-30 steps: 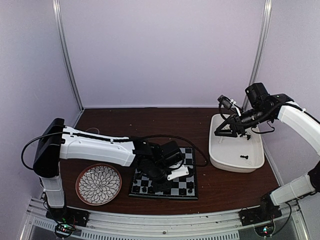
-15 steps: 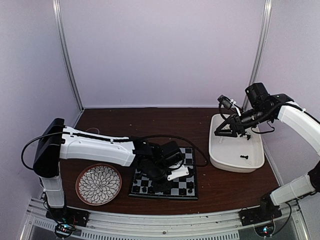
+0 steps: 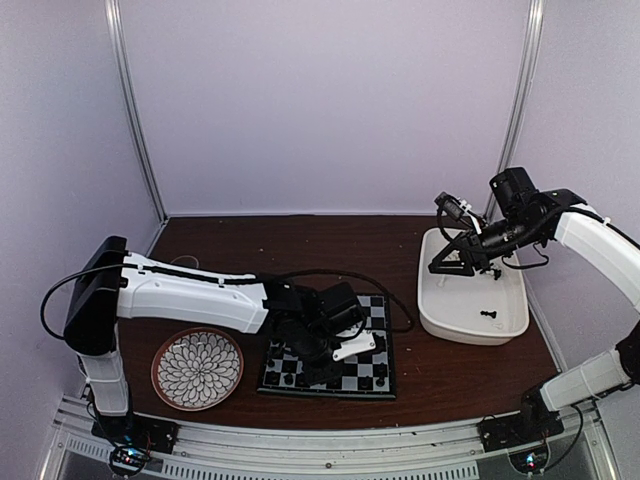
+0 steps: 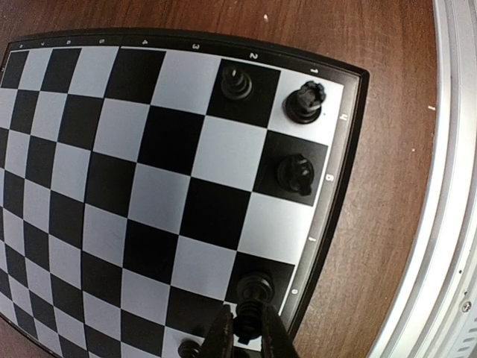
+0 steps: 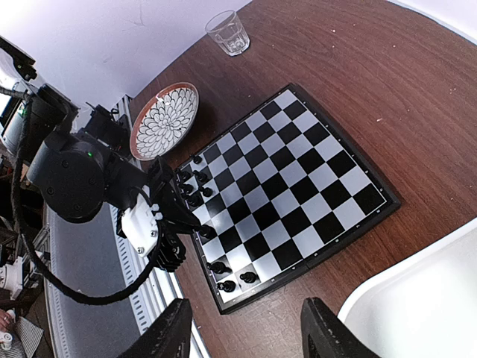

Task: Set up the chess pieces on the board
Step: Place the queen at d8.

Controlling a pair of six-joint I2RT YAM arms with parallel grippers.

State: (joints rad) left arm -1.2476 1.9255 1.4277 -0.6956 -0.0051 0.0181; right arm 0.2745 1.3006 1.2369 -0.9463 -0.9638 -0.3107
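Over the last second nothing shifted in your cell and both arms kept their stations. The set-up therefore gained no piece: only a handful of black chess pieces (image 4: 296, 173) stood along one edge of the board (image 4: 112, 149), and a few more lay in the white tub (image 3: 470, 320). Your left gripper (image 4: 244, 339) was pinched narrow on a black piece (image 4: 252, 298) at a dark edge square, its contact with the board undetermined, while your right gripper (image 5: 247, 302) hung by the tub, jaws half apart, holding nothing.
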